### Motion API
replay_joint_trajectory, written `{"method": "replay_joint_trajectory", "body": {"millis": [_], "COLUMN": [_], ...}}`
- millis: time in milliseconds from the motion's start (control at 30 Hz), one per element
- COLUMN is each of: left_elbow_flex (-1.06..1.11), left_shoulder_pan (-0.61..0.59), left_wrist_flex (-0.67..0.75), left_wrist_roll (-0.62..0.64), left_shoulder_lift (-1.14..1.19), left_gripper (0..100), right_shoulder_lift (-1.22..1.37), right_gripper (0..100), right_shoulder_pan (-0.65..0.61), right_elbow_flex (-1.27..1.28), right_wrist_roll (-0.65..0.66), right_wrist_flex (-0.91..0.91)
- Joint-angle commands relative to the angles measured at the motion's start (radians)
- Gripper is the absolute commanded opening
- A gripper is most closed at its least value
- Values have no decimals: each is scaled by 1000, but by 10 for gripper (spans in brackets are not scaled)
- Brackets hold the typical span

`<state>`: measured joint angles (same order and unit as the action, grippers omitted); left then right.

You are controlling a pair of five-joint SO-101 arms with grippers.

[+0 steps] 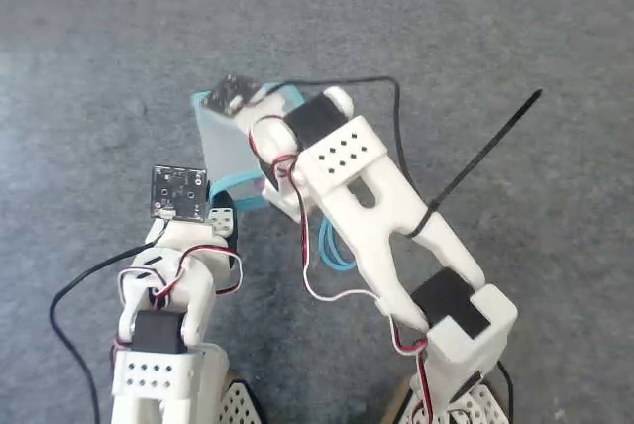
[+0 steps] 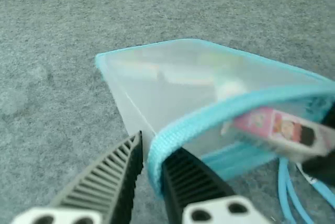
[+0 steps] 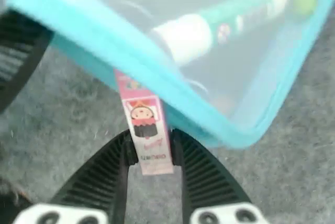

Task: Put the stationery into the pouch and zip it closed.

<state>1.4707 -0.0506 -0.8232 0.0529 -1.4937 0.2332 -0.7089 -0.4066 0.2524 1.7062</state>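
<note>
Loading is under way. The left pincer (image 2: 152, 157) pinches the teal rim of the pouch (image 2: 172, 88), which lies on the desk (image 1: 99, 77) toward its far edge. The right pincer (image 3: 149, 141) grips a pink stationery piece (image 3: 147, 130) at the pouch's mouth. Next, I judge, it must be pushed fully inside. From above, an arm covers the mouth, and the contents are hard to identify.

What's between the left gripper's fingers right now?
The turquoise zipper rim of the clear plastic pouch, pinched by the left gripper; left wrist view.
</note>
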Motion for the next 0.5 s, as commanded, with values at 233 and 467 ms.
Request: {"method": "replay_joint_trajectory", "body": {"millis": [233, 467], "left_elbow_flex": [-8, 10], "left_shoulder_pan": [5, 66], "left_wrist_flex": [37, 35], "left_wrist_roll": [-14, -18], "left_shoulder_lift": [-34, -34], "left_gripper": [13, 13], "right_shoulder_lift": [71, 81], "right_gripper": [8, 9], "right_shoulder_pan": [16, -7], "right_elbow_flex": [-126, -126], "right_wrist_roll": [-26, -34], "right_wrist_flex": [-79, -206]}}
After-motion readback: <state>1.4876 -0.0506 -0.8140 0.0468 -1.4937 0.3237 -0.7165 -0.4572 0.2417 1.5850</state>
